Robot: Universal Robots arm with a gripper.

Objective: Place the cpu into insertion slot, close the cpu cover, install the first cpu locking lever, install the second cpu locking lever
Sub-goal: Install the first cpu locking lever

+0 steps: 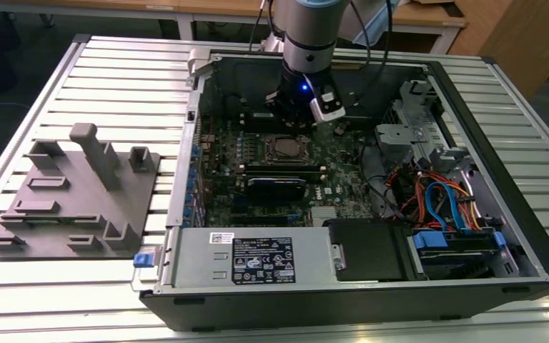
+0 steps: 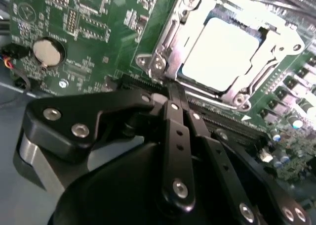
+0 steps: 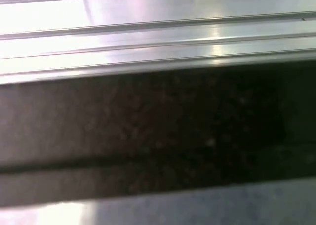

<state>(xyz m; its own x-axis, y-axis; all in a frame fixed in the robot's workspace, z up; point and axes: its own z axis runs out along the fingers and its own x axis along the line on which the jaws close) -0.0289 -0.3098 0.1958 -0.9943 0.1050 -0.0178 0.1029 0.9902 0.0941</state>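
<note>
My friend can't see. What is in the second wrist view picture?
A silver cpu sits in its socket on a green circuit board, with the metal cpu cover framing it. The black gripper is close in front, jaws together.

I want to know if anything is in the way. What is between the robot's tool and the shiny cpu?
In the second wrist view, the edge of the cpu cover and some green motherboard lie between the tool and the cpu.

The silver-grey cpu (image 2: 222,54) lies flat in its socket, the silvery cover (image 2: 197,22) closed flat around it; in the exterior view they (image 1: 280,147) sit near centre, toward 12 o'clock.
</note>
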